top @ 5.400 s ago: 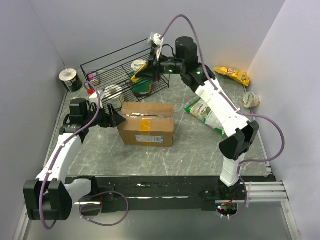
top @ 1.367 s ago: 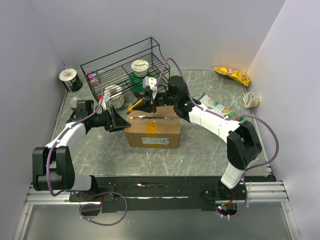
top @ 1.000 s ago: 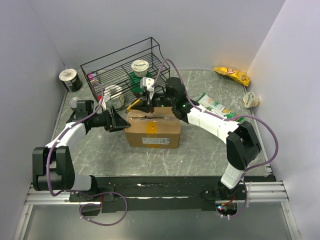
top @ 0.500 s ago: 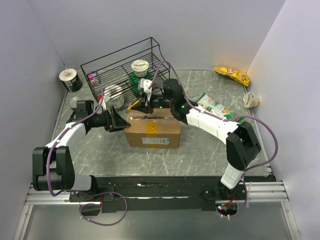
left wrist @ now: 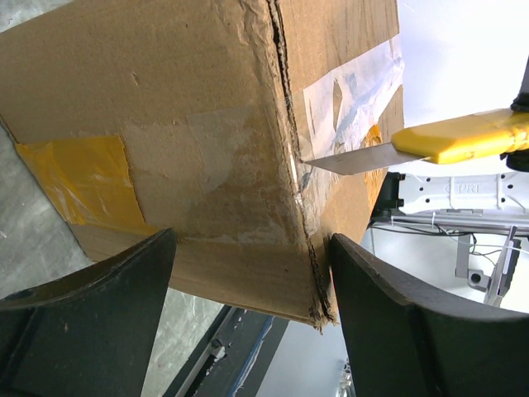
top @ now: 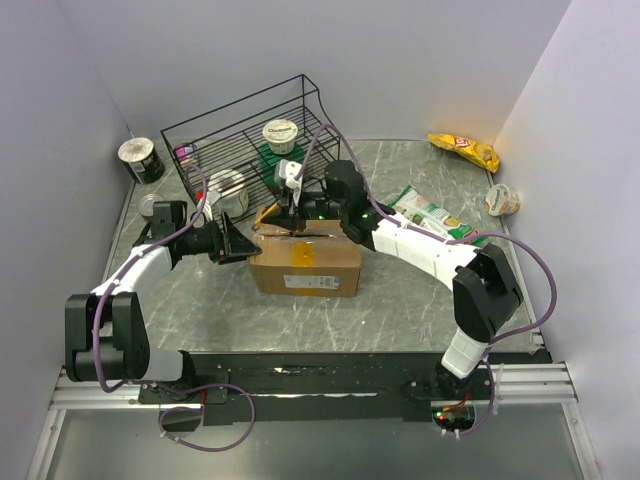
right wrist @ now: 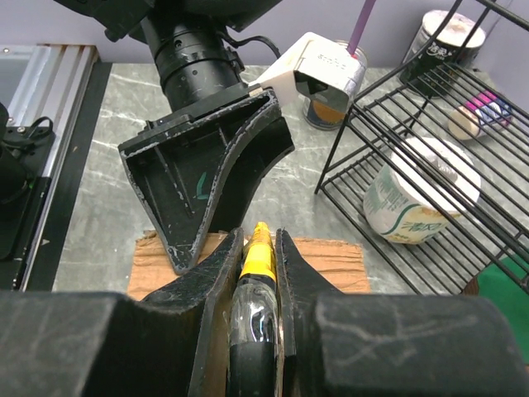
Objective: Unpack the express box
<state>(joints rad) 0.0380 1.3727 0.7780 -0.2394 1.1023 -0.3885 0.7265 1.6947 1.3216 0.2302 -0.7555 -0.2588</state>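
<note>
At the left end of the box (top: 305, 262), left jaws stand spread around it; right jaws pinch a knife (left wrist: 463, 136), blade tip (left wrist: 331, 161) on the tape seam (left wrist: 355, 91) running rightward.

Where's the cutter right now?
In the left wrist view, the cutter, held in the right gripper, has its blade tip at the taped seam on the box's left end, near the open left gripper.
</note>
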